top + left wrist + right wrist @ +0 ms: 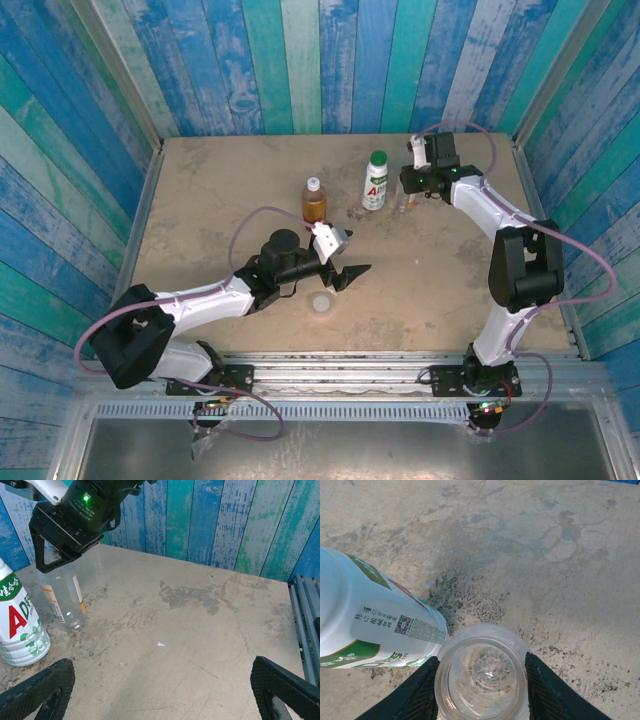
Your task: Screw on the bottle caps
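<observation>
Bare table (450,280) lies open across the middle and towards the right edge; the white bottle (365,615) crowds just beside the clear bottle (64,602), with the amber bottle (314,203) further left; the right gripper (481,661), its arm stretched to the far side, points down with jaws closed on the clear bottle's open mouth; the left gripper (345,272) hovers well above the table, jaws spread wide, near the pale grey cap (321,302).

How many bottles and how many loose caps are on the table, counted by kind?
Bottles: 3 (white bottle, amber bottle, clear bottle)
Loose caps: 1 (grey cap)
Total: 4
</observation>
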Controlling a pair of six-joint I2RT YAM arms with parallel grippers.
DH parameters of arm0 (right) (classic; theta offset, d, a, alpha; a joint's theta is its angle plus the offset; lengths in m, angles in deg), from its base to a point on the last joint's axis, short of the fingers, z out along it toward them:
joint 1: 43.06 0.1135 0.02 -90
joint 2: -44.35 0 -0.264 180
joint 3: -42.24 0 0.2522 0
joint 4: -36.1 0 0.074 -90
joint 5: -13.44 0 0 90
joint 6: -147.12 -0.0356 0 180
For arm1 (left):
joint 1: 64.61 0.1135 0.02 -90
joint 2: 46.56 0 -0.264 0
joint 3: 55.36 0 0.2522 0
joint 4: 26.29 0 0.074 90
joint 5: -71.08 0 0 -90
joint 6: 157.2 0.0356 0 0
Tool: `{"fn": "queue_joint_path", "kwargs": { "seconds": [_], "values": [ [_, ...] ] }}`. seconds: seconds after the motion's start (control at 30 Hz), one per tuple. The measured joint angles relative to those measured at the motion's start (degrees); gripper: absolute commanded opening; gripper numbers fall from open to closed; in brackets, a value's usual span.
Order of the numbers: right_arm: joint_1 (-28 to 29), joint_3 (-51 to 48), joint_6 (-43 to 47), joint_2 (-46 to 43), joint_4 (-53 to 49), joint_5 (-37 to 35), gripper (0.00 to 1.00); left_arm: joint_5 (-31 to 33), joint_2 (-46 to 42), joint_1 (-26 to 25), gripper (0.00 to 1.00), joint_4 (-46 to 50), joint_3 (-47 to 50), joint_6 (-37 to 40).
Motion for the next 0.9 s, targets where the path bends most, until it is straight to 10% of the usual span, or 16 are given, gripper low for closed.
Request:
{"fn": "queue_joint_path", "kwargs": {
  "seconds": [0.63,0.9],
  "values": [
    [1.0,-9.6,0.8,-11.8,-1.0,2.1,0.4,0.7,-0.9,0.0,0.94,2.0,0.0,1.4],
    [9.6,-14.5,1.2,-21.9,-4.9,2.4,0.4,1.5,-1.2,0.0,0.94,-0.5,0.6,1.0]
  ]
}}
